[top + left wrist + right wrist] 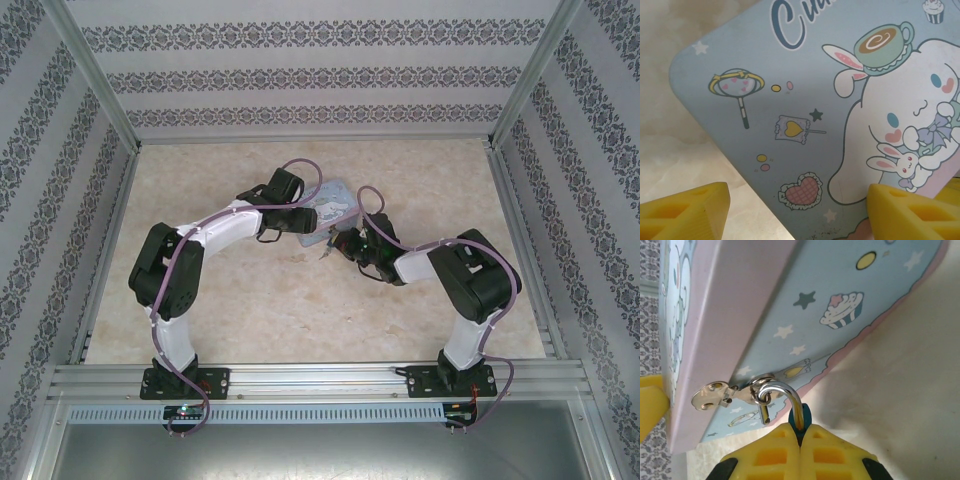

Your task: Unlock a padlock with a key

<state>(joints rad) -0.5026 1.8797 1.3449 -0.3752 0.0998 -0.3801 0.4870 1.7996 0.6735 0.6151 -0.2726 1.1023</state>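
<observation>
Progress on the unlocking looks well advanced, judged from the right wrist view. The right gripper [800,432] is clenched, its yellow fingers pressed together on the padlock [801,419], a small teal body of which a sliver shows just above the fingertips. From that body the silver shackle [787,390] rises and curls up and to the left of the gripper, passing through the ring of the hasp [712,395] on the side of the cartoon-printed tin box [840,280]. The shackle's short leg hangs free to the left of the fingers, apart from the body, so the lock reads as sprung open. Whether a key sits in the lock cannot be told, since the fingers cover most of the body.

The left gripper [799,195] is released, jaws spread wide. It hovers over a corner of the tin's lid, one finger over the printed face and the other out past the lid's edge above the table [670,150]. Contact with the lid cannot be confirmed.

Done, by appearance: shackle freed from the body. Outstanding: the open shackle is hooked through the hasp ring and would need unhooking if the lock is to come clear of the tin.
</observation>
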